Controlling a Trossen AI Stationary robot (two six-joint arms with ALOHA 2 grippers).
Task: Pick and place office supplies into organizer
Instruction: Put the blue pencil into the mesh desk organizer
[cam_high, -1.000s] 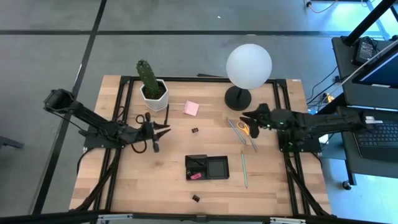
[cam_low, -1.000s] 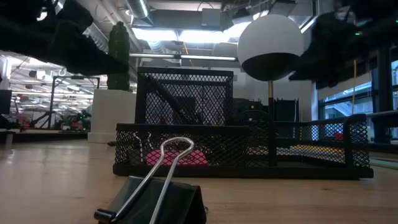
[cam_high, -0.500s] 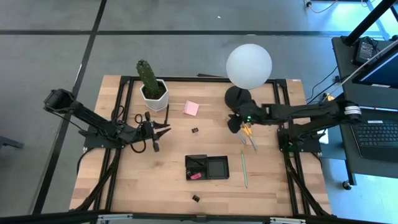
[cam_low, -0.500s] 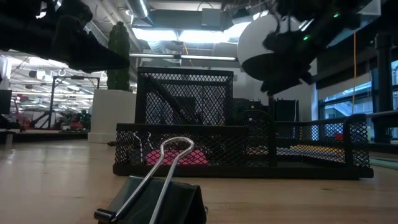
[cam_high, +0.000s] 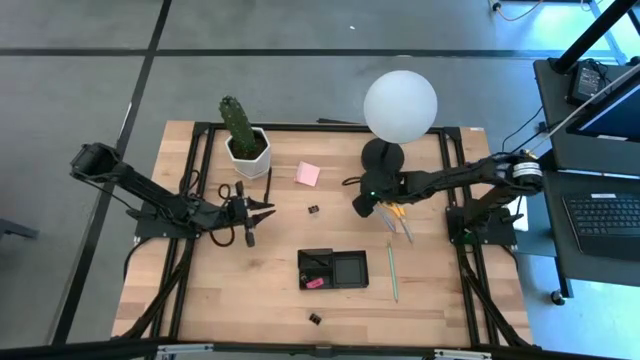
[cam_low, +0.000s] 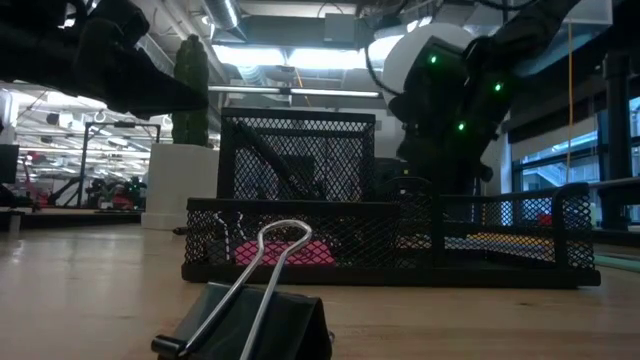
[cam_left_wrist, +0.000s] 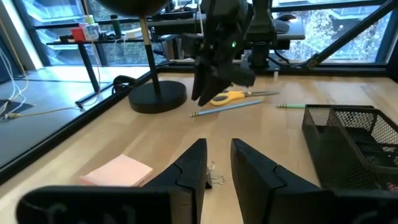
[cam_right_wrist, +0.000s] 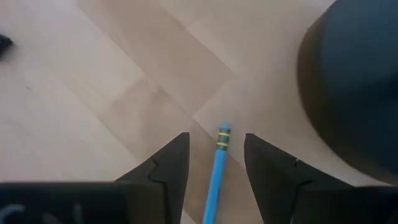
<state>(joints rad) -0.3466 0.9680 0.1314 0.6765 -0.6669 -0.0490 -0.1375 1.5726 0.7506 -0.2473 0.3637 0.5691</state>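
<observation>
2 claws open, empty | R claw (cam_right_wrist: 211, 163) over blue pencil (cam_right_wrist: 216, 167), lower end hidden | L claw (cam_left_wrist: 217, 163) idle

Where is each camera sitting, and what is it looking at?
High view: above, looking straight down on the table, both arms showing.
Low view: at tabletop height, facing the organizer past a binder clip.
Left wrist view: on the left arm, past the open left gripper toward the right arm.
Right wrist view: on the right arm, looking down between the open right gripper at a blue pencil.
High and left wrist views share the scissors.
</observation>
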